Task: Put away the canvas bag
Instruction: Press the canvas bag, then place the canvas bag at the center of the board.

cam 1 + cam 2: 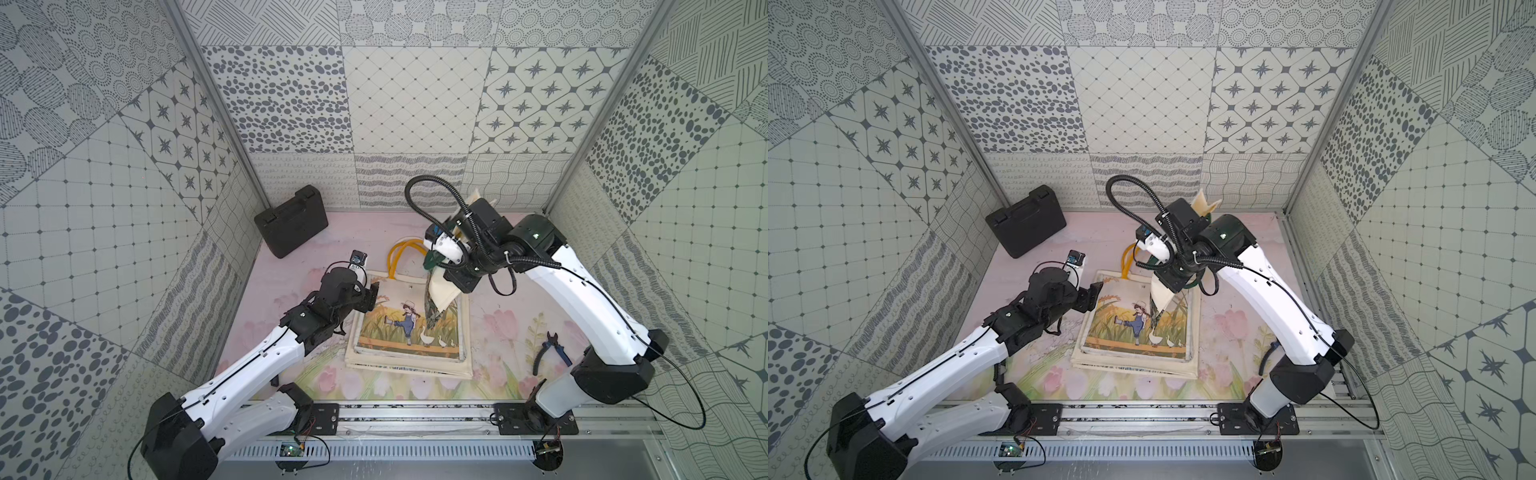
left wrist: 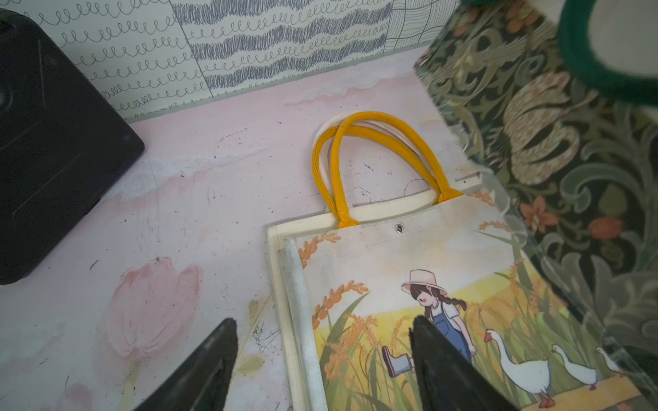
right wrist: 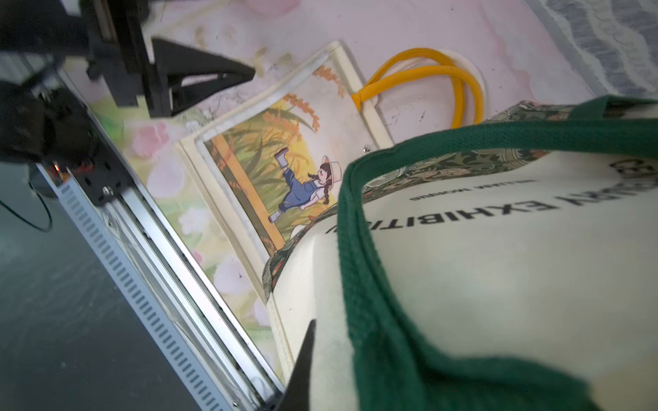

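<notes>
- The pink table top printed with tulips (image 1: 357, 245) fills the lower centre in both top views, enclosed by patterned grey walls.
- A flat stack of cream tote bags (image 1: 399, 332) (image 1: 1133, 328) (image 2: 391, 284) (image 3: 267, 156) lies at the centre of the table. The top one is printed with a girl and geese in a yellow field. Its yellow handles point toward the back wall, and layered edges show along the stack's near side.
- The cream canvas bag with green webbing handles and dark floral side panels (image 1: 440, 291) (image 1: 1160, 297) (image 2: 534, 142) (image 3: 498, 249) hangs crumpled over the upper right part of the stack. I cannot tell whether its lower tip touches the print.
- A black plastic carry case (image 1: 291, 220) (image 1: 1025, 220) (image 2: 53, 142) lies closed in the upper left of the table, near the back wall and well apart from the stack.
- The right gripper (image 1: 432, 262), just above centre, is clamped on the cream canvas bag at a green handle, and the bag hangs from it.
- The left gripper (image 1: 376, 291) (image 1: 1096, 286) (image 2: 324, 320) is at the stack's upper left corner. Its jaws are spread wide and hold nothing; one finger is over the table, the other over the print.
- Blue-handled pliers (image 1: 550, 349) lie on the table at the right, beside the right arm.
</notes>
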